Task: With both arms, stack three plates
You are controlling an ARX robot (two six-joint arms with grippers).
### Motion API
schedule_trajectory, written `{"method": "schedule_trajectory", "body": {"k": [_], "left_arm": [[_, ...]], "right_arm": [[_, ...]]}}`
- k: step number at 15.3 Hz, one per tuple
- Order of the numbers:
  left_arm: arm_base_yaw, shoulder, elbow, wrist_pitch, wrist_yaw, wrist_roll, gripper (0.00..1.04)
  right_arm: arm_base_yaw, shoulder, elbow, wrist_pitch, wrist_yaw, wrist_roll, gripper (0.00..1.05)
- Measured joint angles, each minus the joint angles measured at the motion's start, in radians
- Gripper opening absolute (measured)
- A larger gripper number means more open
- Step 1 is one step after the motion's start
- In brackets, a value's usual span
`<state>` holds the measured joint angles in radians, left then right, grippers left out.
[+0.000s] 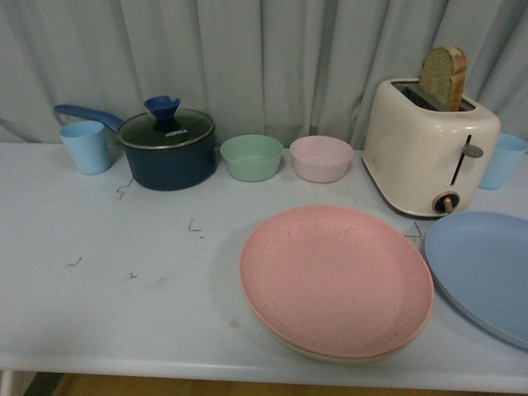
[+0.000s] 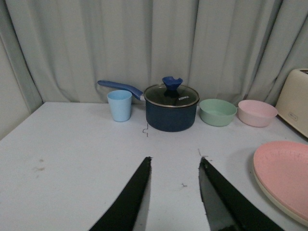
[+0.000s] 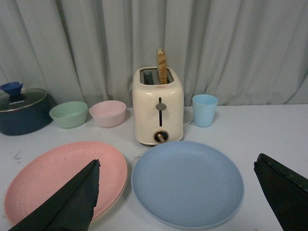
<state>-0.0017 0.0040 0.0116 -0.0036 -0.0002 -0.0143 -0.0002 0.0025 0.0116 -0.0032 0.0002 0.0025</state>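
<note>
Two stacked — pink plate [image 1: 336,279] on cream plate [image 1: 355,360], blue plate [image 1: 487,272] just beside; left gripper [image 2: 175,159] spread and empty, right gripper [image 3: 177,164] wide.

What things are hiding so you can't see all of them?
Cream plate: front view, only its rim shows under the pink plate.
Blue plate: front view, cut off by the right edge.
Blue cup: front view, far right, partly behind the toaster.
</note>
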Motion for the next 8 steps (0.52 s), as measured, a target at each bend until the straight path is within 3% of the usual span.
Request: {"method": "schedule_trajectory", "body": {"k": [1, 3, 5, 6, 7, 8], "left_arm": [[0.0, 0.0, 0.0, 0.0, 0.0, 0.0, 0.45], [0.0, 0.0, 0.0, 0.0, 0.0, 0.0, 0.62], [0.0, 0.0, 0.0, 0.0, 0.0, 0.0, 0.85], [0.0, 0.0, 0.0, 0.0, 0.0, 0.0, 0.94], [0.0, 0.0, 0.0, 0.001, 0.001, 0.001, 0.98], [0.0, 0.0, 0.0, 0.0, 0.0, 0.001, 0.98]], "right_arm": [[0.0, 0.0, 0.0, 0.0, 0.0, 0.0, 0.98], [0.0, 0.0, 0.0, 0.0, 0.0, 0.0, 0.98], [0.0, 0.001, 0.0, -0.006, 0.002, 0.001, 0.98], [0.002, 0.067, 0.058, -0.171, 0.059, 0.035, 0.98], [-0.141, 0.405, 0.192, -0.202, 0.024, 0.084, 0.98], [-0.251, 0.583, 0.28, -0.126, -0.045, 0.082, 0.98]]}}
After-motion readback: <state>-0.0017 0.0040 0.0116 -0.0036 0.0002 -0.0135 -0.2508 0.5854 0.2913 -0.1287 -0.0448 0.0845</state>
